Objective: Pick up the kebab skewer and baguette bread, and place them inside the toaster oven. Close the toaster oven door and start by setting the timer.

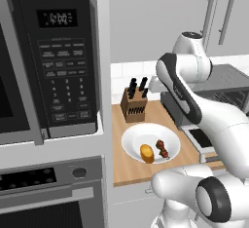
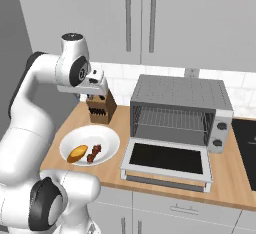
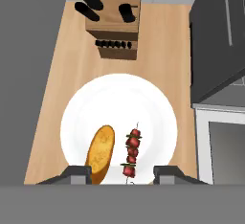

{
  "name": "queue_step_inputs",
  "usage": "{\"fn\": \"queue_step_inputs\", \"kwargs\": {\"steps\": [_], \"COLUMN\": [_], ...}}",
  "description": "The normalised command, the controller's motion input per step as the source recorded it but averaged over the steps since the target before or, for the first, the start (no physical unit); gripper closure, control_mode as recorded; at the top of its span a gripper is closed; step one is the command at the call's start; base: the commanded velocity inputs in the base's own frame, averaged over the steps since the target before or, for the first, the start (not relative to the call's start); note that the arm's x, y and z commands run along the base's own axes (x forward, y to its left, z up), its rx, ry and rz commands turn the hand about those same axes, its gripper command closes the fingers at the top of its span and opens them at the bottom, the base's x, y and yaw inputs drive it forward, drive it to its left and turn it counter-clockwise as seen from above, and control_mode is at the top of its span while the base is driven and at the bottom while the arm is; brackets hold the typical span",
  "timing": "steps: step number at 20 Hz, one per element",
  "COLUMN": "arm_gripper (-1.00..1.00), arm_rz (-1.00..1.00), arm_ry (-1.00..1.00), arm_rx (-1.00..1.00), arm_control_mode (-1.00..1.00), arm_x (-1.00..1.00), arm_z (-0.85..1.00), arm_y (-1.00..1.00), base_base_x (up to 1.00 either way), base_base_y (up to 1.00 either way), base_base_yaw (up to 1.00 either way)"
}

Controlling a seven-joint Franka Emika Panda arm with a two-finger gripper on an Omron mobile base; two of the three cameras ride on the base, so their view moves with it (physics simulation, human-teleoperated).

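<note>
So, from the left base view I have the arm arched over the counter, with the white plate (image 1: 127, 144) below it on the wooden worktop. The baguette bread (image 1: 147, 153) and the kebab skewer (image 1: 162, 149) lie side by side on that plate, the bread nearer me, the skewer just beside it toward the toaster oven (image 1: 228, 86). A knife block (image 1: 134, 101) stands behind the plate.

Over in the right base view the oven's layout is clearer: the toaster oven door (image 2: 167, 161) is dropped flat toward me, the wire rack is exposed, and two knobs sit on its right face. The plate is well left of the door, and my hand (image 2: 98, 84) hangs high above the plate's far side, near the knife block, not touching anything.

Looking down the hand view, the gripper (image 3: 122, 174) sits above the near rim of the plate, with the skewer's lower end between the two fingertips (image 3: 76, 172) and the loaf beside the left one. The jaws stand partly apart with nothing between them but air; I'm holding nothing.

I judge the step in hand is the descent onto the skewer. To do it well I would centre on the meat chunks, keep the jaws across the stick, not along it, and come straight down so the left finger clears the bread. The stick is thin, so I'd close on a chunk.
</note>
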Motion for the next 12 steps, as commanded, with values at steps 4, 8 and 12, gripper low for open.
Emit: {"fn": "queue_step_inputs", "kwargs": {"steps": [4,8,12], "arm_gripper": [-1.00,-1.00,-1.00], "arm_rz": [0.01,0.16,0.14], "arm_ry": [0.00,-0.42,-0.33], "arm_rx": [0.00,0.00,0.03], "arm_control_mode": [-1.00,-1.00,-1.00], "arm_x": [-0.12,-0.55,-0.08], "arm_z": [-0.04,-0.08,0.00], "arm_y": [-0.08,-0.73,-1.00], "base_base_x": [0.00,0.00,0.00], "base_base_y": [0.00,0.00,0.00], "base_base_yaw": [0.00,0.00,0.00]}}
